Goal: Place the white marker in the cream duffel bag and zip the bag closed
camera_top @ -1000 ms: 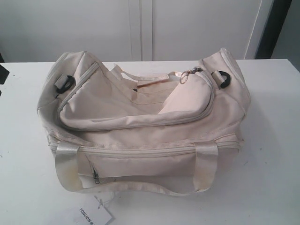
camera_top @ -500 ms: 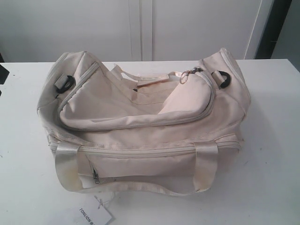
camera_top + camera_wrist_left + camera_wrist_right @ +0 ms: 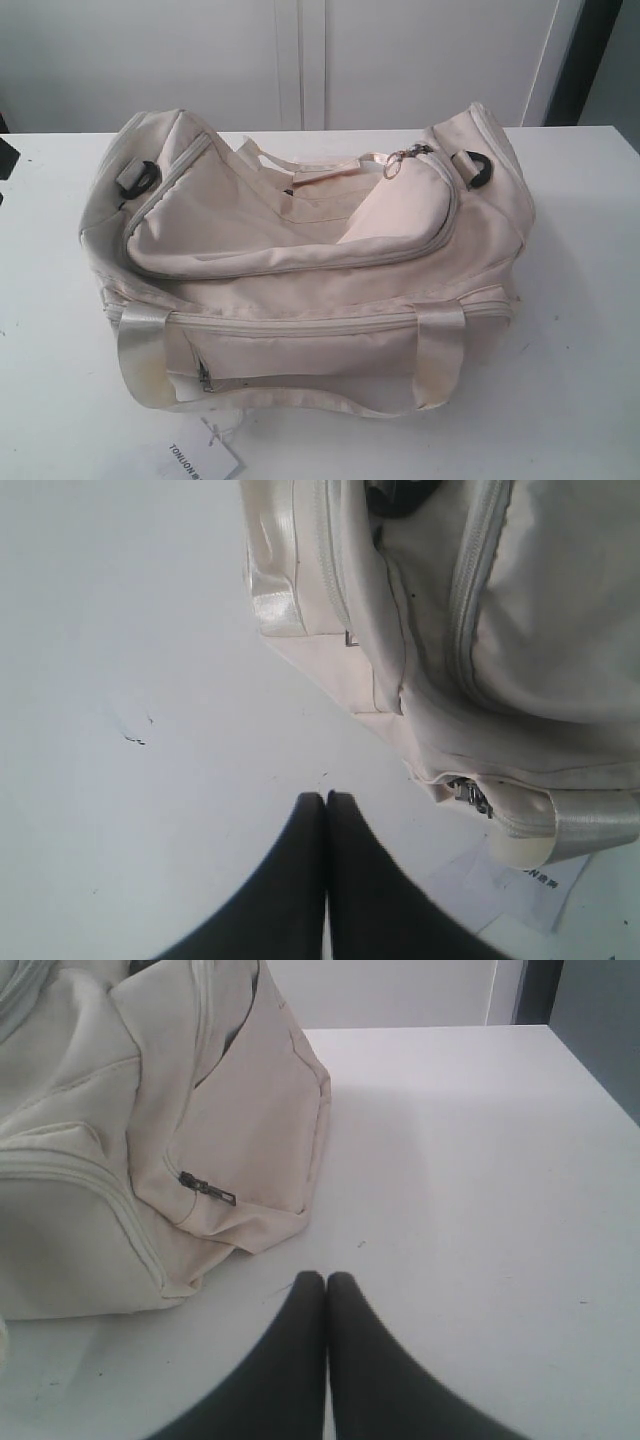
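The cream duffel bag [image 3: 300, 260] lies across the middle of the white table, its curved zip flap lying over the top and the zip pull [image 3: 398, 160] at the far right end. The white marker is out of view in every frame. My left gripper [image 3: 326, 798] is shut with nothing in it, hovering over bare table beside the bag's end [image 3: 480, 650]. My right gripper [image 3: 326, 1278] is also shut and empty, over the table just off the bag's other end [image 3: 150, 1140]. Only the tip of my left gripper shows in the exterior view.
A white printed paper tag [image 3: 200, 458] lies at the table's front edge below the bag, also seen as the paper tag [image 3: 520, 885] in the left wrist view. Black plastic rings [image 3: 478, 168] sit at the bag's ends. A white wall stands behind the table.
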